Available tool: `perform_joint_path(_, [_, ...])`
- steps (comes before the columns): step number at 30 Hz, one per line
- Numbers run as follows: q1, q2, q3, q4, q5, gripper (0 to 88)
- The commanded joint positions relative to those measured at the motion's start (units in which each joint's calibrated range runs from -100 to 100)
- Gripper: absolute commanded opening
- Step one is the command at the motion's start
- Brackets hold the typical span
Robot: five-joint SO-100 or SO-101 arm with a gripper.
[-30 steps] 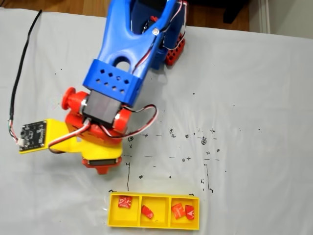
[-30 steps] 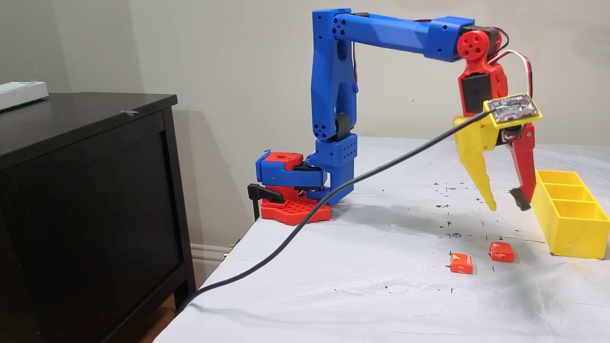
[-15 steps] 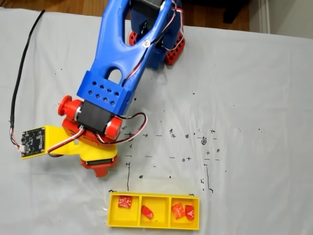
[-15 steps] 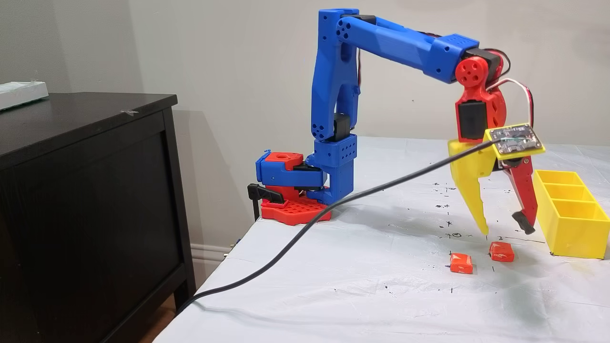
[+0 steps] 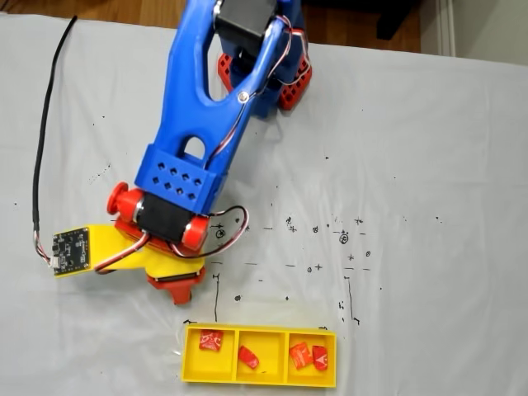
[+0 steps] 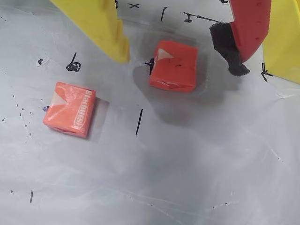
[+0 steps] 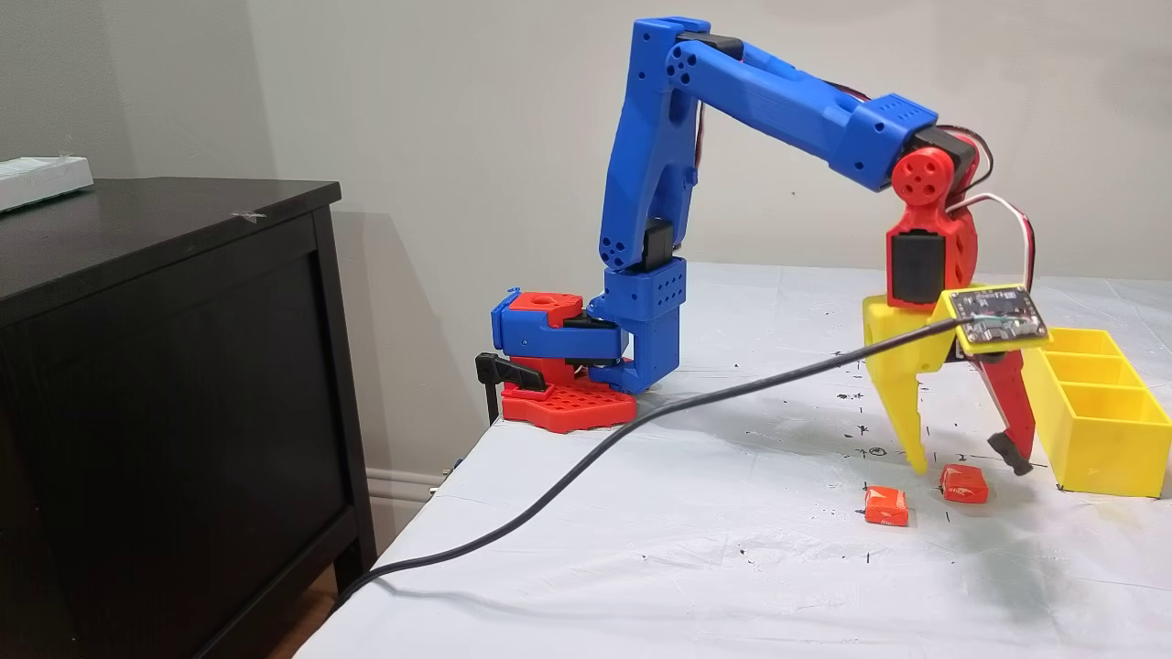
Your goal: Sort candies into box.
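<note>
Claw low over two loose candies, yellow box holding four.

Claw (image 7: 966, 465) spread wide, gripping nothing; yellow finger (image 6: 101, 28) at upper left of the wrist view, red finger (image 6: 248, 26) with dark pad at upper right. One orange candy (image 6: 173, 65) lies on the counter (image 7: 696, 540) between the tips, touching neither. Second orange candy (image 6: 69, 109) lies left of it in the wrist view, outside the yellow finger, apart from the first. Yellow box (image 5: 260, 356) sits at bottom centre of a fixed view: one red candy (image 5: 211, 340) in left compartment, one (image 5: 248, 357) in middle, two (image 5: 308, 355) in right. In another fixed view the box stands just right of the claw. Black cable (image 7: 586, 467) trails off the counter's left edge.
</note>
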Motion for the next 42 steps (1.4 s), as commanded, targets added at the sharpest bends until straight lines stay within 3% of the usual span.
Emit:
perform_joint_path(1, [-0.7,0.4,-3.9,-0.6,-0.6,28.2])
perform_joint_path(12, [-1.0,4.5,-7.6,-0.5,-1.3,26.3])
perform_joint_path(15, [-1.0,4.9,-7.8,-0.5,-1.3,19.6])
perform_joint_path(18, [-0.8,4.9,-7.2,-0.5,-1.3,5.3])
perform_joint_path(23, [-0.7,3.2,-4.6,-1.3,-1.1,0.6])
perform_joint_path(33, [-1.6,-4.6,-1.8,-1.6,-1.7,0.2])
perform_joint_path(42, [-5.7,-11.5,-13.2,7.1,-5.0,0.2])
